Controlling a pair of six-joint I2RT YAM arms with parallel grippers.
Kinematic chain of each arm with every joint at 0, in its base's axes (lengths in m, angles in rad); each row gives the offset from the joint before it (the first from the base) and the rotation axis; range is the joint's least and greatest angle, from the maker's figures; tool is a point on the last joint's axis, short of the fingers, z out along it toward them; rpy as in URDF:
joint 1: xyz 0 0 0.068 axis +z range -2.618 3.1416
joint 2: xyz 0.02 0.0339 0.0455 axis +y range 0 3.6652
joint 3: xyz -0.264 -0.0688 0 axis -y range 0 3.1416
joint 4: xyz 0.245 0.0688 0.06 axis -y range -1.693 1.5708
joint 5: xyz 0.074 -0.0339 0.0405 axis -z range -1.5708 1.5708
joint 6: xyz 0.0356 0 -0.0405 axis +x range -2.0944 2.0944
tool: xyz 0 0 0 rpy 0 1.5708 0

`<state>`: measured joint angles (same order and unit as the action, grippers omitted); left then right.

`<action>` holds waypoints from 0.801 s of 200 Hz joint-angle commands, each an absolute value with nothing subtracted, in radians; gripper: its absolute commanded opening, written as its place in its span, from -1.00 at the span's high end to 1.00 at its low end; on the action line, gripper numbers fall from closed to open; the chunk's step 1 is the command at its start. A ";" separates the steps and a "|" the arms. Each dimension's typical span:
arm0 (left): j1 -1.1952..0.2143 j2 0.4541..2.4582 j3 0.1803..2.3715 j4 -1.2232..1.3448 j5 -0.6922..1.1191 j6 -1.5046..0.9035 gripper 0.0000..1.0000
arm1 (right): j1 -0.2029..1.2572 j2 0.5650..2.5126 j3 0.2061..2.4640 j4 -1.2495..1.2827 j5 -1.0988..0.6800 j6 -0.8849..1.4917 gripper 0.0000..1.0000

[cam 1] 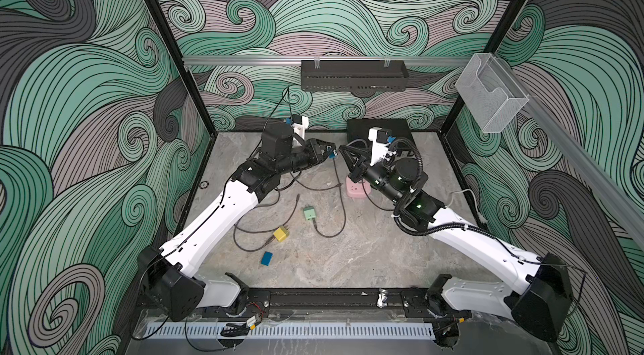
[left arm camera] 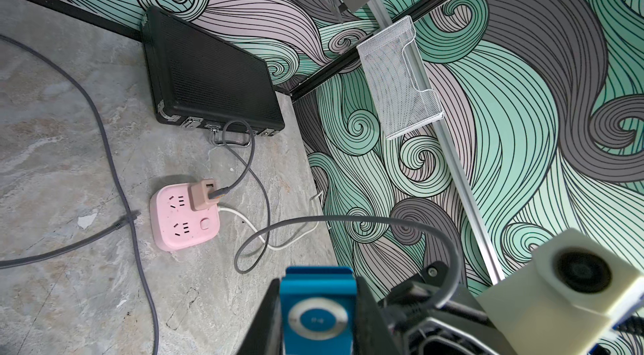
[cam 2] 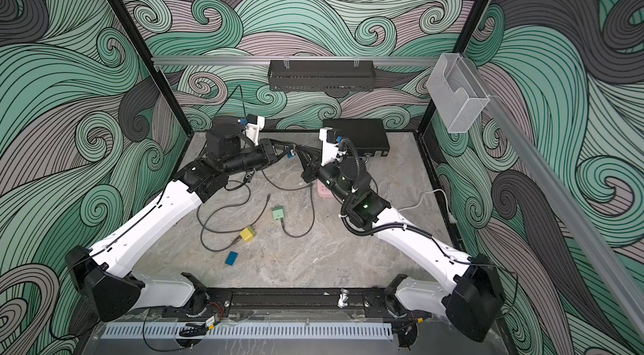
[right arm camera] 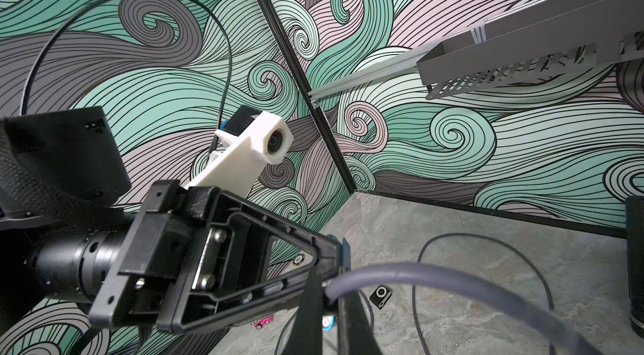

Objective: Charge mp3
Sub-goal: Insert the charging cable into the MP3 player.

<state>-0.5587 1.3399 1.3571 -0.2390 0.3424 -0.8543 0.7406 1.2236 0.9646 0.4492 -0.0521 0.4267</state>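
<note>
Holding mp3 (left arm camera: 317,318) in left pincer (cam 1: 331,152), right pincer (right arm camera: 331,302) clamped on grey cable (right arm camera: 421,273), near back wall (cam 1: 244,106)

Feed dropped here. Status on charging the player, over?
Left claw shut on blue player. Right claw shut on grey cable, right beside it. Plug seating unclear. Loose cables on table below.

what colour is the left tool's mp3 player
Blue mp3 player with a silver ring, clearest in the left wrist view.
</note>
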 commanded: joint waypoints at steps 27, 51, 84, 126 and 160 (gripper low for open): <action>-0.553 1.337 1.367 -0.195 0.364 -0.863 0.74 | 0.747 1.226 0.969 0.468 -0.032 0.434 1.00; -0.554 1.336 1.366 -0.193 0.371 -0.864 0.74 | 0.749 1.236 0.972 0.467 -0.030 0.445 1.00; -0.556 1.335 1.364 -0.192 0.374 -0.864 0.75 | 0.752 1.245 0.976 0.464 -0.025 0.454 1.00; -0.558 1.336 1.364 -0.192 0.370 -0.861 0.75 | 0.761 1.255 0.977 0.437 -0.009 0.459 1.00; -0.567 1.344 1.368 -0.186 0.363 -0.859 0.75 | 0.772 1.266 0.984 0.411 -0.002 0.453 1.00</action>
